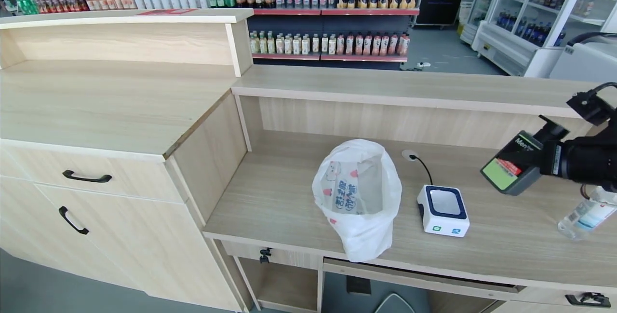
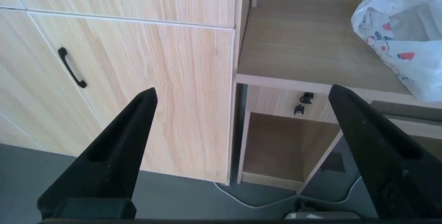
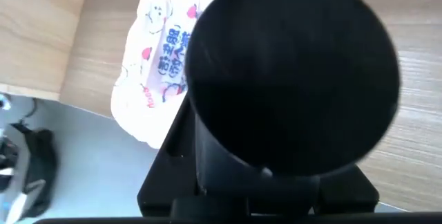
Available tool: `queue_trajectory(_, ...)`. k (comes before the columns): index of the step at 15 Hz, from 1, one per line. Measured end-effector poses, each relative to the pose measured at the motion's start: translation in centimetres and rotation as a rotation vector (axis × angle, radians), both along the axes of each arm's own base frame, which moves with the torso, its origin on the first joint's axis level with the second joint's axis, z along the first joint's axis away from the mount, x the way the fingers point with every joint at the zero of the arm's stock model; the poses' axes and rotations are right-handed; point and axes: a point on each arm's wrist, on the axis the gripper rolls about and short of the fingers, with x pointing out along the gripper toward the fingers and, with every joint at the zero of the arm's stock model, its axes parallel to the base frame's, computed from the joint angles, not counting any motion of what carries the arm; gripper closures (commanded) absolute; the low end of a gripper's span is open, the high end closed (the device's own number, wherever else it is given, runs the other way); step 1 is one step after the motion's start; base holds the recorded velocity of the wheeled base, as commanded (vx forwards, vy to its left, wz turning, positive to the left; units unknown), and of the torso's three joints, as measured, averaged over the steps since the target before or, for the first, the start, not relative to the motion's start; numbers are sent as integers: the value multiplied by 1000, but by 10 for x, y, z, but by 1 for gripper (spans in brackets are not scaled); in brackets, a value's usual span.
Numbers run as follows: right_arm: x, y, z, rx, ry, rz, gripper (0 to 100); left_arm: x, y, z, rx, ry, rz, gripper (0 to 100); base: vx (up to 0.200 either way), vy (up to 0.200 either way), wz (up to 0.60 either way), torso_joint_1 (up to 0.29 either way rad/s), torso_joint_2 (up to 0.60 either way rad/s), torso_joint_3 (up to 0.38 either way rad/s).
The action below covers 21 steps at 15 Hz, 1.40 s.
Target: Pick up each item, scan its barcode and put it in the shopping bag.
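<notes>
Now your right gripper (image 1: 547, 156) is clamped on a dark canister (image 1: 513, 168) at the head view's right edge, its label a green panel, red strip and white lettering. The shopping bag (image 1: 359, 197), printed with blue characters and red hearts, stands open at centre, left of the scanner (image 1: 443, 209); your left gripper (image 2: 242, 148) gapes wide.

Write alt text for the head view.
The right gripper holds a dark container above a wooden counter, right of a white scanner and an open shopping bag. A clear bottle rests at the counter's right.
</notes>
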Motion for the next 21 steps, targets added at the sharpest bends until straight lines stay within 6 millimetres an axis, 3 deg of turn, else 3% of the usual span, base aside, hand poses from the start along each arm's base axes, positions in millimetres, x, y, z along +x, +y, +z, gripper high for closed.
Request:
queue_trajectory(4,54,-7,-13,178,92,8,100,0,0,0,0,0,0,0,0,0,0,0,0,0)
queue_trajectory(7,75,-13,-33,203,159,21,100,0,0,0,0,0,0,0,0,0,0,0,0,0)
queue_trajectory(12,89,-22,-65,59,163,129,100,0,0,0,0,0,0,0,0,0,0,0,0,0)
queue_trajectory(21,111,-24,-92,18,154,245,100,0,0,0,0,0,0,0,0,0,0,0,0,0)
